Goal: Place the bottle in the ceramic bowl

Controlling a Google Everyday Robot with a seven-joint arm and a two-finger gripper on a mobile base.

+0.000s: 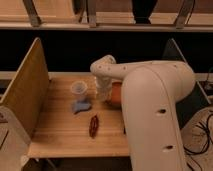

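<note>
The bottle (102,92) is small, translucent and pale, held above the middle of the wooden table. The gripper (102,84) at the end of my white arm is closed on it and has lifted it. The ceramic bowl (114,94) is reddish-orange and lies just right of the bottle, half hidden behind my arm. The bottle is at the bowl's left edge, beside it, not inside.
A clear plastic cup (79,89) stands left of the bottle. A flat blue-grey item (80,106) lies in front of the cup. A dark red elongated object (93,125) lies nearer the front. Wooden side panels (25,90) wall the table. My large white arm (155,110) covers the right side.
</note>
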